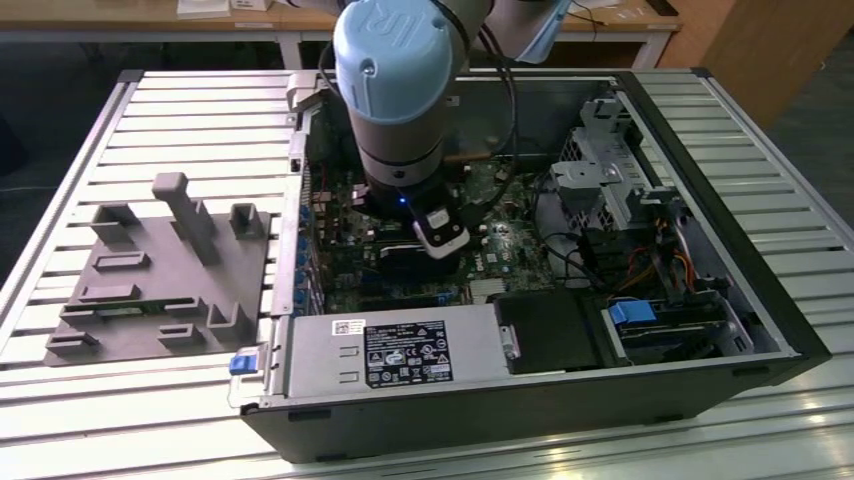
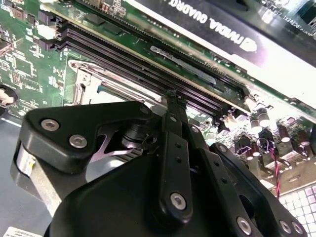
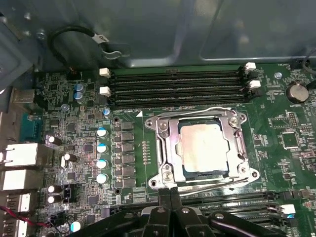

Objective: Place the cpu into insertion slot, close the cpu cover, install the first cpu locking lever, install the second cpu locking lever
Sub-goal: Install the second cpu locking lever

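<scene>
cpu (image 3: 204, 148) sits under the closed cpu cover (image 3: 168, 148); gripper (image 3: 169, 193) pinched shut, empty, so push the lever (image 3: 212, 184) slowly.

Even indoor light, glare, blurred foreground

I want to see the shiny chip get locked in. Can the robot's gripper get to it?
Probably yes. The gripper sits right at the edge of the cpu cover, which is closed over the cpu, and nothing lies between them.
</scene>
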Action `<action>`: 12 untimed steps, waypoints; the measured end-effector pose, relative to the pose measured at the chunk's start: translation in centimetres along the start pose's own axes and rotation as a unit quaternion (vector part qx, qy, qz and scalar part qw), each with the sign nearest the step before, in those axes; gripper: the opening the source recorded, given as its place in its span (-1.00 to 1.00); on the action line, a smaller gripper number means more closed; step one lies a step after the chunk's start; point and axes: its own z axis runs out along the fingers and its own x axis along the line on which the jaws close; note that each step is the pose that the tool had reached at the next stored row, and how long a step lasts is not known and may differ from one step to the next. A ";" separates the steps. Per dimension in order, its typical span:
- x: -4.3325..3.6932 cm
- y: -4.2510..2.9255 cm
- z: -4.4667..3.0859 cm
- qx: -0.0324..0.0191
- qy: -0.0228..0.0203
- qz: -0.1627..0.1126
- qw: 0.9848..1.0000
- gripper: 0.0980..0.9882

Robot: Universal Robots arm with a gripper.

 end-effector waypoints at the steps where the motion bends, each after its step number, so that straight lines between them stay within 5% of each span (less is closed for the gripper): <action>1: 0.05 -0.01 0.03 -0.001 0.000 0.000 1.000 -0.99; 12: 0.27 -0.13 0.35 -0.014 0.001 0.001 1.000 -0.99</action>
